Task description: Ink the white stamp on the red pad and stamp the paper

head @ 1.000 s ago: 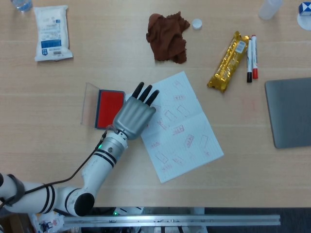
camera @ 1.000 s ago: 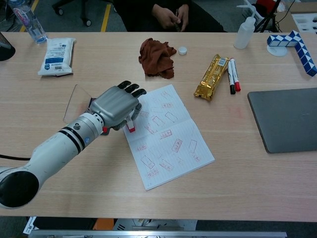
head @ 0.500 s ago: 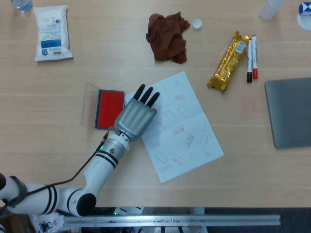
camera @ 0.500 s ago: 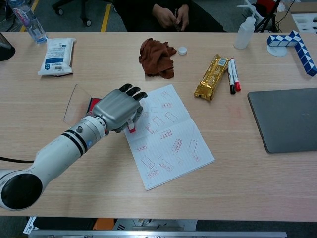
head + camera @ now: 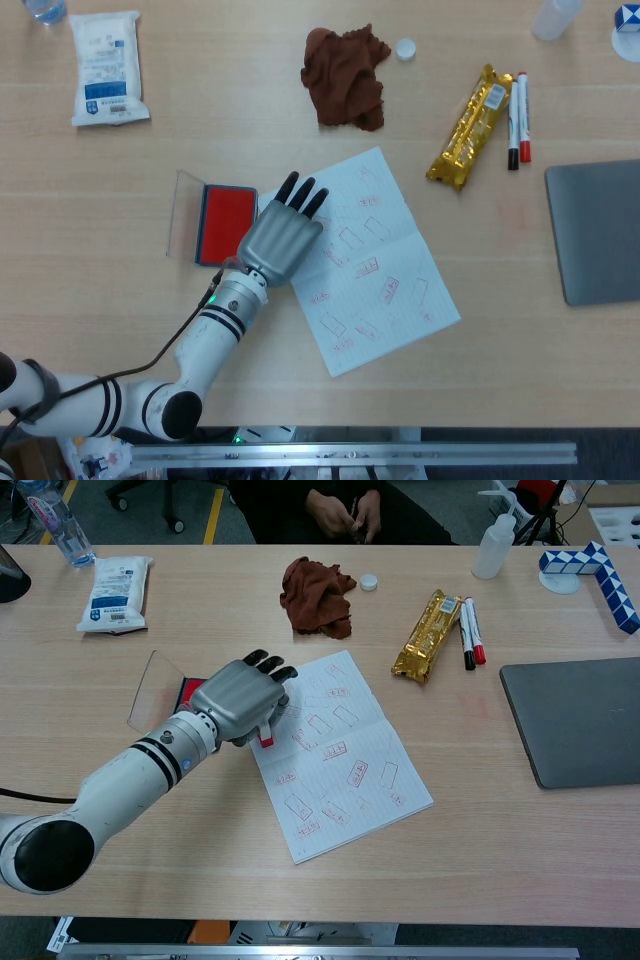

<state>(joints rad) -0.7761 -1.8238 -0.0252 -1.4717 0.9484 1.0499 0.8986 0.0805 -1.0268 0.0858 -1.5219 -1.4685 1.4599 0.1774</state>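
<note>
Firmly, left robot hand [image 5: 238,697] grips stamp [image 5: 265,739] on paper [image 5: 340,770].

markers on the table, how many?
2: a black-capped marker and a red-capped marker, side by side right of the gold packet. None seem hidden.

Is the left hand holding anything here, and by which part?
The left hand holds the white stamp by its upper body; its red base pokes out below.

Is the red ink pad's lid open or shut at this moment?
Open. The red pad lies uncovered, its clear lid tilted up from its edge, on the side away from the paper.
</note>
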